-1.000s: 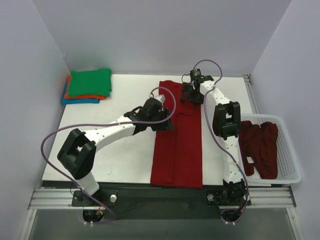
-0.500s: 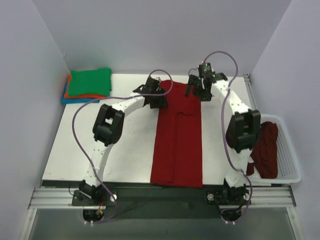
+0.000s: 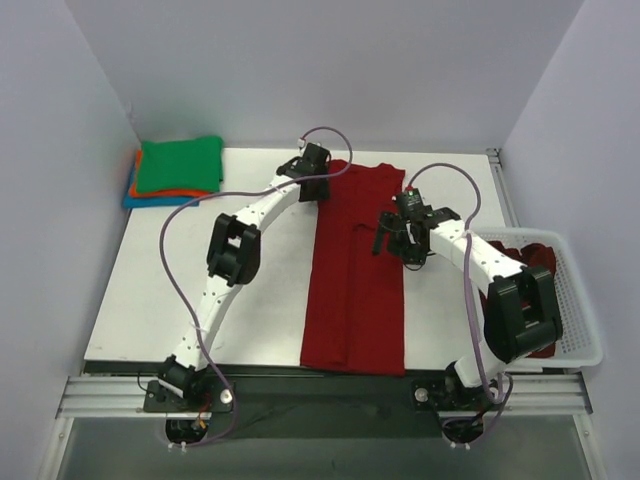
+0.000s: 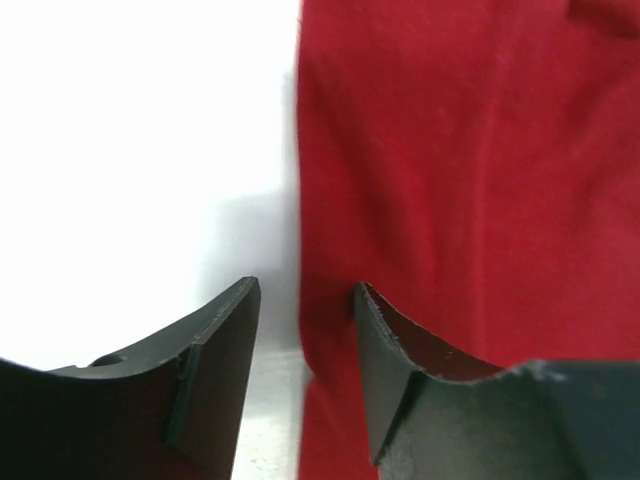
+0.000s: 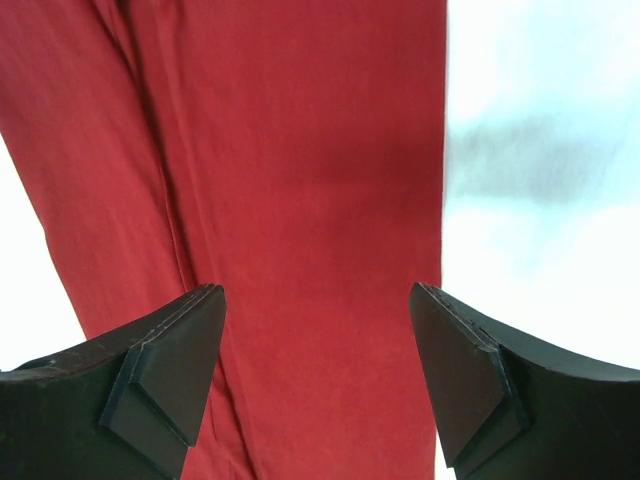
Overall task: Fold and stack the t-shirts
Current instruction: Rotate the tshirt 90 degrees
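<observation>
The dark red cotton t-shirt is lying flat on the white tabletop, already folded into a long, narrow strip. The strip is passing directly beneath both pincers. Its long axis is running from the near edge, by the arm bases, straight out to the far side. The neck end seems to be pointing away, though the fold lines make that hard to confirm.

The left pincer is sitting at the strip's far left corner with its jaws partly parted. They are straddling the cloth's left edge, with bare tabletop under one finger and red fabric under the other, and nothing is pinched. The right pincer is hovering wide open over the strip's right half, with the right edge lying just inside its right finger.

The cloth is looking light, limp and slightly clingy. It is likely to sag and drag when lifted, so the two far corners are the sensible places to take hold of it.

Well off to the left pincer's left, a folded green shirt is topping a small stack. Beyond the right pincer's right, a white slotted plastic basket is holding more dark red shirts.
</observation>
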